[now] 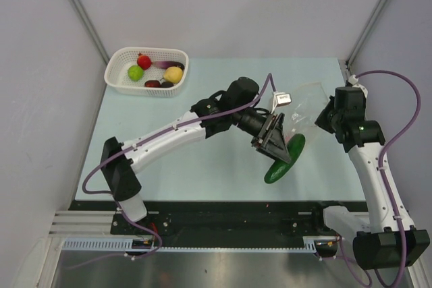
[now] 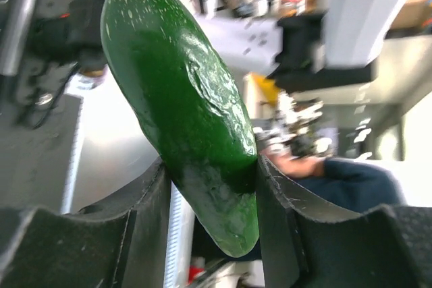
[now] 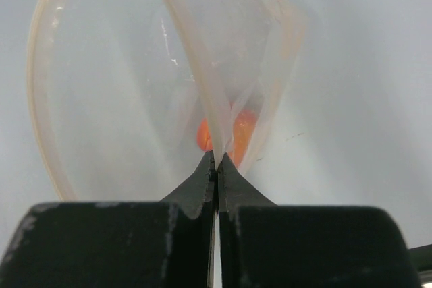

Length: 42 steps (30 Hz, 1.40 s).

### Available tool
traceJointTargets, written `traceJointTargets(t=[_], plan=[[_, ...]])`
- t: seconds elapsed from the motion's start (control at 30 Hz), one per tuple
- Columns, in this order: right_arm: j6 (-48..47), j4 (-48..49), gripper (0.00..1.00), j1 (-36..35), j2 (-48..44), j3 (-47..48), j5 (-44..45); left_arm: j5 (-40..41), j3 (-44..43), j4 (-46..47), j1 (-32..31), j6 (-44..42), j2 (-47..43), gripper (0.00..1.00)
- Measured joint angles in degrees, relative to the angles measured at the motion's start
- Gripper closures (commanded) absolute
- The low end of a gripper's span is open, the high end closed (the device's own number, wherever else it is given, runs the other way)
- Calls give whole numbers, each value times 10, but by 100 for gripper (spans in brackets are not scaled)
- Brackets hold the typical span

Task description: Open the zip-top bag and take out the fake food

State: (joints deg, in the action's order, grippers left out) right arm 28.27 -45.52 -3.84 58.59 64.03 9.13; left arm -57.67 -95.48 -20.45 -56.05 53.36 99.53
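Pale blue tabletop [image 1: 202, 173] lay under both arms, and on it I saw the zip-top bag [image 3: 121, 99], my right gripper [image 3: 216, 166] pressed together on its clear film with an orange piece [image 3: 237, 128] of fake food inside. Just left of the bag, my left gripper [image 2: 212, 190] pinched a dark green cucumber [image 2: 182, 112] around its middle. Well left of the bag and farther back, the white basket [image 1: 116, 79] held more pieces.

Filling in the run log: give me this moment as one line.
left gripper: shut on green cucumber | right gripper: shut on zip-top bag | orange piece: inside bag | basket: holds toy fruit
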Motion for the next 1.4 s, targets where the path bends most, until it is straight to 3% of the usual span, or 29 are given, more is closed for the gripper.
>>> traceJointTargets(t=[0.23, 0.37, 0.53, 0.7, 0.97, 1.07, 1.13, 1.33, 1.4], plan=[[-20, -24, 100, 0, -2, 4, -6, 102, -14, -157, 25, -193, -50, 100], [-30, -55, 100, 0, -13, 4, -15, 196, -10, -172, 134, -238, -97, 100], [-39, -89, 100, 0, -37, 11, -36, 347, -8, -172, 295, -220, -94, 100], [-44, -108, 100, 0, -50, 25, -56, 437, -10, -136, 441, -173, -4, 100], [-43, -130, 100, 0, -58, 32, -73, 544, -137, -117, 560, -98, 215, 97], [-37, -137, 100, -2, -68, 32, -77, 563, -163, -108, 592, -67, 263, 85], [-32, -142, 100, -3, -75, 33, -81, 568, -188, -102, 611, -49, 295, 70], [-21, -153, 100, -21, -89, 39, -82, 563, -266, -80, 632, -34, 373, 50], [-18, -158, 100, -27, -94, 40, -83, 558, -276, -73, 630, -39, 382, 26]])
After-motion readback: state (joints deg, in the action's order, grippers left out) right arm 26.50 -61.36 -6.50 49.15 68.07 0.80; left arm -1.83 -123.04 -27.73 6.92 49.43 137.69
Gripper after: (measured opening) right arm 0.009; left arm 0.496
